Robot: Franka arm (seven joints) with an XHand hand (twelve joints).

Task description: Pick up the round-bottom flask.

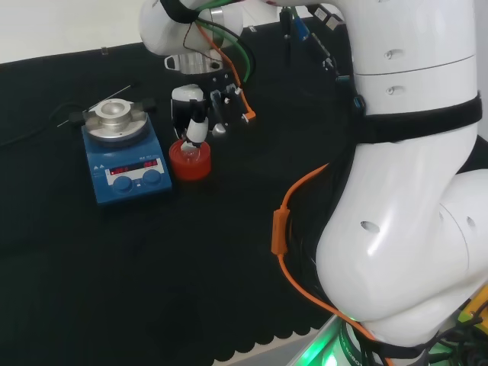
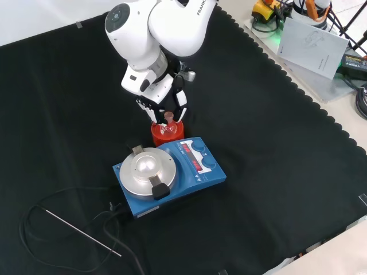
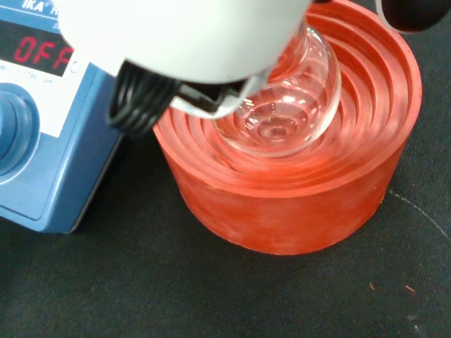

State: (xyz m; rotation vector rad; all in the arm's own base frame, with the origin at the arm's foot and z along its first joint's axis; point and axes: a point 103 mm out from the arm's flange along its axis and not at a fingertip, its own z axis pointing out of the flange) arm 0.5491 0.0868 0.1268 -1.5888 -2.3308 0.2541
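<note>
Your black and white hand (image 2: 163, 103) hides the neck of the clear glass round-bottom flask (image 3: 285, 105) in the red ribbed stand (image 3: 296, 183), fingers curled round it.

The blue hotplate (image 3: 28, 162), just beside the round-bottom flask (image 3: 289, 120), carries a red lit display (image 3: 35, 51) and white lettering on its front panel.

Flask (image 3: 285, 116) neck behind blurred hand (image 3: 190, 42); grip perhaps closed.
</note>
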